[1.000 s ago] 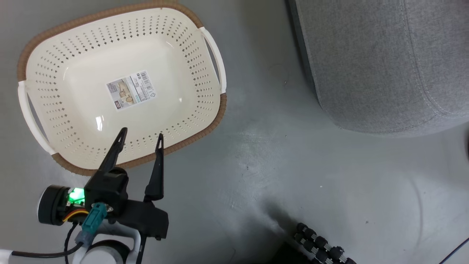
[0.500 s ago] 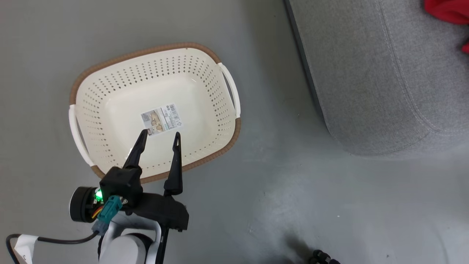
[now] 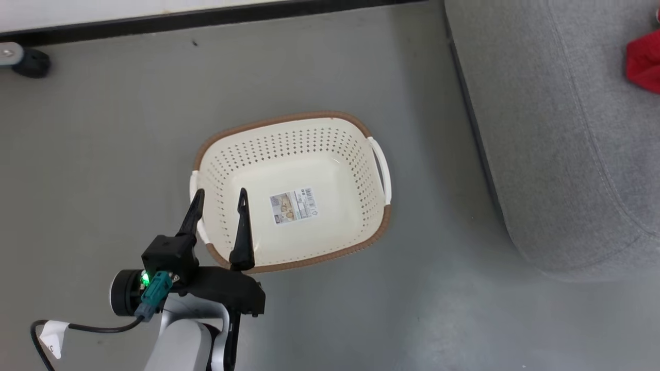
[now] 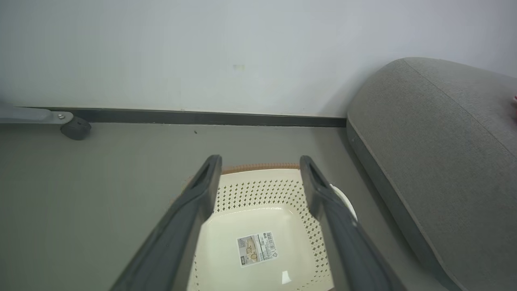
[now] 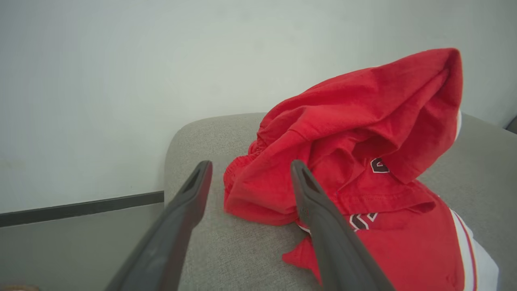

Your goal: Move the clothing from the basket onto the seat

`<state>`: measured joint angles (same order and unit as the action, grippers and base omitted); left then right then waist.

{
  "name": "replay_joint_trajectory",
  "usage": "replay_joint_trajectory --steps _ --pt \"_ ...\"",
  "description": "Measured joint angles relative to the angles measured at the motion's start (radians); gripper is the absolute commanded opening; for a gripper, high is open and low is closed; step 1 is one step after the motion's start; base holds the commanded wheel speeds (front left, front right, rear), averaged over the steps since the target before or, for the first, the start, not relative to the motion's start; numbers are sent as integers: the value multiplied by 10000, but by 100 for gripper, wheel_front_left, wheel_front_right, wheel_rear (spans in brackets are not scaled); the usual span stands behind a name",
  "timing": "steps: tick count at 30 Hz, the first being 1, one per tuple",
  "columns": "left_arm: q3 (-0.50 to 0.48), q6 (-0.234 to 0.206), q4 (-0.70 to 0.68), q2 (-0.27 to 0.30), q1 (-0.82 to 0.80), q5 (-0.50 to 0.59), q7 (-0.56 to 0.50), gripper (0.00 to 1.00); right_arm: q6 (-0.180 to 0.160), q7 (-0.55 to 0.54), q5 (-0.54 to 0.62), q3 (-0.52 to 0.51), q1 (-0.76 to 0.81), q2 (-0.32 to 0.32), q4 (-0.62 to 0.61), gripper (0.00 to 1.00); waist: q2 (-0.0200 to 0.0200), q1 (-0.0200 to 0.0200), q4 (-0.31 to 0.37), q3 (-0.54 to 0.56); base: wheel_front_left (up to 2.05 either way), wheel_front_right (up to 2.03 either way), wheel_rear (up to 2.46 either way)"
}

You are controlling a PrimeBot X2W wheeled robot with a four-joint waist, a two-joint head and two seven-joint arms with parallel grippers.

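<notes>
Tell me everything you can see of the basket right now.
The basket is oval cream plastic with perforated walls, a brown woven-look rim, two white side handles and a label on its bottom. It stands upright on the grey floor, empty, apart from the sofa. The open left gripper hovers over its left end.

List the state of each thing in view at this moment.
basket: upright on the floor, empty except for a label on its bottom.
clothing: heaped on the sofa, crumpled.
sofa: carries the red clothing.
left claw: open, holding nothing.
right claw: open, holding nothing, pointing at the clothing.
</notes>
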<state>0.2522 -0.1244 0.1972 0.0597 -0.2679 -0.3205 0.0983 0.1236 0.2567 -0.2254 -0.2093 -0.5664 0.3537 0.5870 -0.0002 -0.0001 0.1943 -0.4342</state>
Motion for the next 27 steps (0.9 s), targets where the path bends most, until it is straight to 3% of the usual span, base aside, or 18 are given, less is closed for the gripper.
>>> replay_joint_trajectory --steps 14,27 --pt "-380 0 2192 -127 139 -77 1007 100 0 -2 -221 1511 1731 -671 -355 100 1 0 -1684 1931 0 0 0" --pt "-384 0 2713 -134 1156 -382 1254 100 0 -2 -579 2773 3113 -1145 -562 100 1 -1 -3063 3835 0 0 0"
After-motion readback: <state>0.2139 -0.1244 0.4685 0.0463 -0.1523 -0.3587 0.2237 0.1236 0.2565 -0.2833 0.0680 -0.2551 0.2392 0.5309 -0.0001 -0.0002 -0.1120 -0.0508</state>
